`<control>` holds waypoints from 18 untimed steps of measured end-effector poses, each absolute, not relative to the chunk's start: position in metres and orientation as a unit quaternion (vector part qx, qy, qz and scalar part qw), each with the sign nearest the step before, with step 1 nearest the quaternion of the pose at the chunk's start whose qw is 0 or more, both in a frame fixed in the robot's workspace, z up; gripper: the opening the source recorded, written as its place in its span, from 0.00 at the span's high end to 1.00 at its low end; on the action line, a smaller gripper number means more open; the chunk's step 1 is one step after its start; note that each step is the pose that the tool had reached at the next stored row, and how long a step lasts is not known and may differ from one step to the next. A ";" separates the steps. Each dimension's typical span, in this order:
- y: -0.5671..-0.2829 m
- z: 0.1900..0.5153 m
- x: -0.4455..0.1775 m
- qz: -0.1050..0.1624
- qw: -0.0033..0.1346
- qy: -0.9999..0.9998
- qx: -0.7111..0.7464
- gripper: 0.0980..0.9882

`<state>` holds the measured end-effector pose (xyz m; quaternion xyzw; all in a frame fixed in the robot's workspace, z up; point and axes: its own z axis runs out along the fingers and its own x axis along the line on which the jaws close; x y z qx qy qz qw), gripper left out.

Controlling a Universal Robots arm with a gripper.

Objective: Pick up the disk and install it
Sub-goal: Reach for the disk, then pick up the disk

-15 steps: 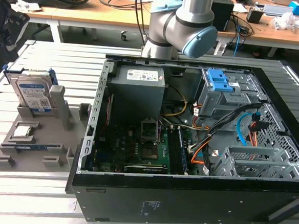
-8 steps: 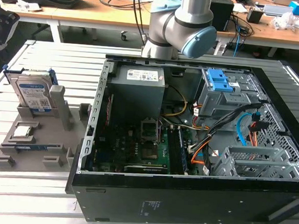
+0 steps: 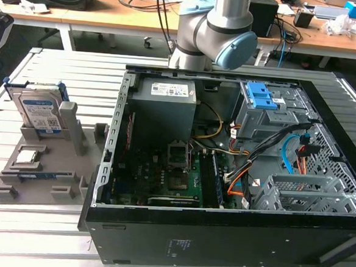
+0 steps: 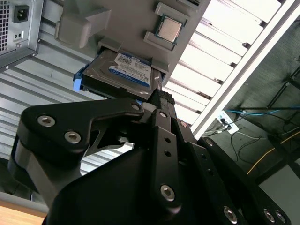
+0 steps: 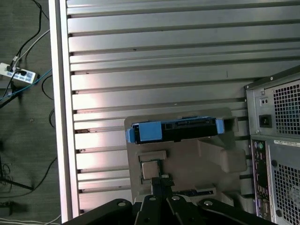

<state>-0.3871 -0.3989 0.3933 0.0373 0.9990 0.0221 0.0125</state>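
In the exterior view the disk (image 3: 39, 108) stands on edge in a grey holder (image 3: 73, 144) at the exterior view's left. The holder rests on the slatted metal table (image 3: 72, 71), close beside the open computer case (image 3: 219, 240) that takes up the middle and right of the frame. A small square chip (image 3: 28, 156) lies in the same holder, lower in the frame. The arm (image 3: 213, 26) rises behind the case at top centre and is cut off by the frame edge. In the second wrist view the black gripper (image 4: 161, 97) blocks much of the picture. Its tip points toward the disk (image 4: 127, 70), whose labelled face shows beyond it, with part of the blue bracket hidden behind the black body. How far the claw is open cannot be told, and the disk sits in its holder, not in the claw's hold. In the first wrist view the disk (image 5: 173, 130) is seen edge-on in the holder (image 5: 206, 159), beside the rear of the case (image 5: 276, 140). The gripper (image 5: 161, 180) is largely cut off by the frame edge, near the chip (image 5: 151, 169).
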 end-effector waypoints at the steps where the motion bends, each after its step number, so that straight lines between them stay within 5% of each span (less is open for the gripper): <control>1: -0.399 0.393 -0.387 0.022 0.012 0.999 0.037 0.99; 18: -0.399 0.393 -0.388 0.022 0.012 1.000 0.007 0.99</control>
